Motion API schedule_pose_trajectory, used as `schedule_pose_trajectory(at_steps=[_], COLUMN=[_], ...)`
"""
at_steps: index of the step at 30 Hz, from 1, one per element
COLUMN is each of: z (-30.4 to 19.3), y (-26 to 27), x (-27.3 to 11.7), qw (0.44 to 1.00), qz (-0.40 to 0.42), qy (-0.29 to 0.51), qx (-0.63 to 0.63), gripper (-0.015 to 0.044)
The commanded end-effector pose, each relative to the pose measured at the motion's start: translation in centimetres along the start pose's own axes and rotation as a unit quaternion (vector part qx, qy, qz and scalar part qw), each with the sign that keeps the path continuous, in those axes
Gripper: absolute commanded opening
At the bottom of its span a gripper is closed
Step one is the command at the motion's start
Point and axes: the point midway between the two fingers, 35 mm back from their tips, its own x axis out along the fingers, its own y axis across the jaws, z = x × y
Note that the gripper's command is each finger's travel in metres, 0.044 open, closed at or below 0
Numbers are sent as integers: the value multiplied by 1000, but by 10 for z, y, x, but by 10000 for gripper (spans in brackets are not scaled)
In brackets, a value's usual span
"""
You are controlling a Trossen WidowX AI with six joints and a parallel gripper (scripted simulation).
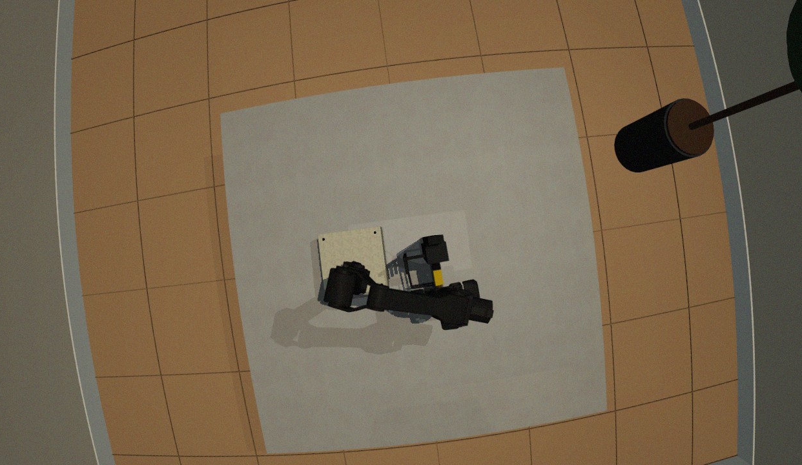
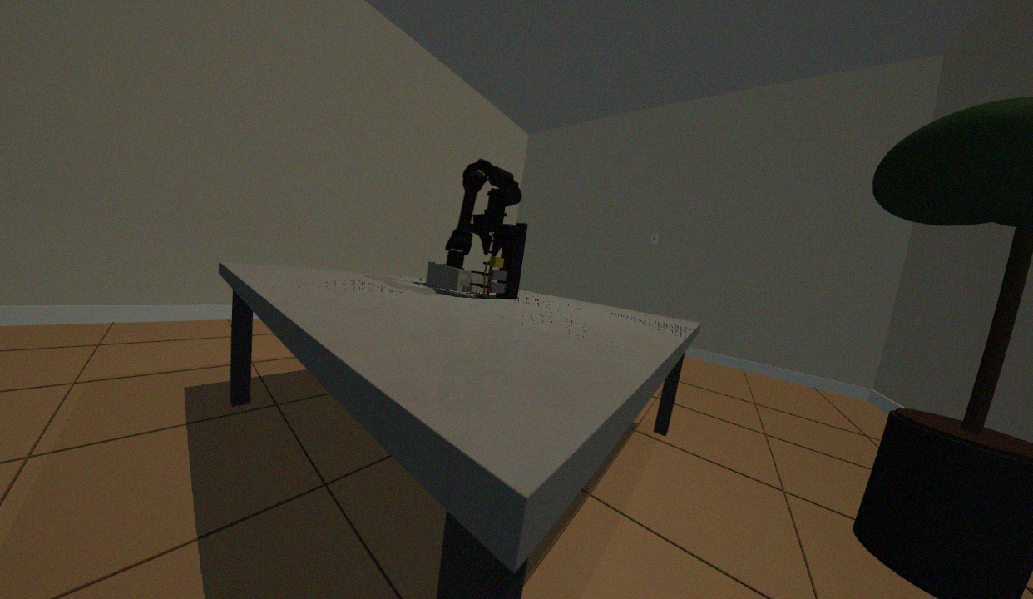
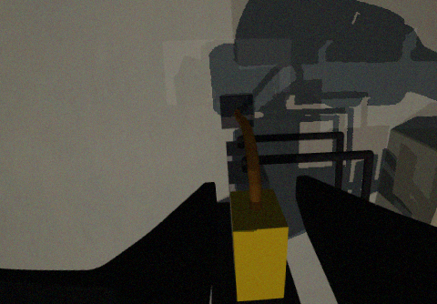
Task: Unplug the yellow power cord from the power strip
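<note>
The yellow plug (image 1: 438,277) (image 2: 496,262) (image 3: 260,263) sits against the side of the dark upright power strip (image 1: 434,249) (image 2: 516,256). Whether its prongs are in the strip is hidden. Its orange cord (image 3: 252,158) leaves the plug's end and runs down to a dark block (image 3: 237,105). My gripper (image 2: 491,249) (image 3: 255,189) is partly open and points down at the plug. In the wrist view the plug shows between the two fingers, with a gap on the right; contact on the left cannot be told. The arm hides the fingers in the top view.
Grey plugs (image 2: 497,275) sit on the strip below the yellow one. Two black cords (image 3: 300,136) (image 3: 314,158) run beside it. The arm's pale base (image 1: 351,248) (image 2: 445,276) stands next to the strip on the grey table (image 1: 392,144) (image 2: 467,372). A potted plant (image 1: 652,138) (image 2: 936,492) stands off the table.
</note>
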Motion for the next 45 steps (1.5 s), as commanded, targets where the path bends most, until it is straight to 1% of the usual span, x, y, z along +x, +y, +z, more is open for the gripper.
schedule_pose_trajectory(at_steps=[1, 17, 31, 35, 43, 45], z=[-6, -32, -33, -33, -33, -32], y=[-1, -2, -2, -1, -1, -1], x=[-1, -1, 12, 9, 9, 9], qw=[1000, 1000, 1000, 1000, 1000, 1000], qz=[1, 1, 1, 3, 3, 3], qy=[1, 2, 2, 3, 3, 3], qx=[1, 1, 1, -1, -1, -1], gripper=[160, 160, 160, 55, 2, 0])
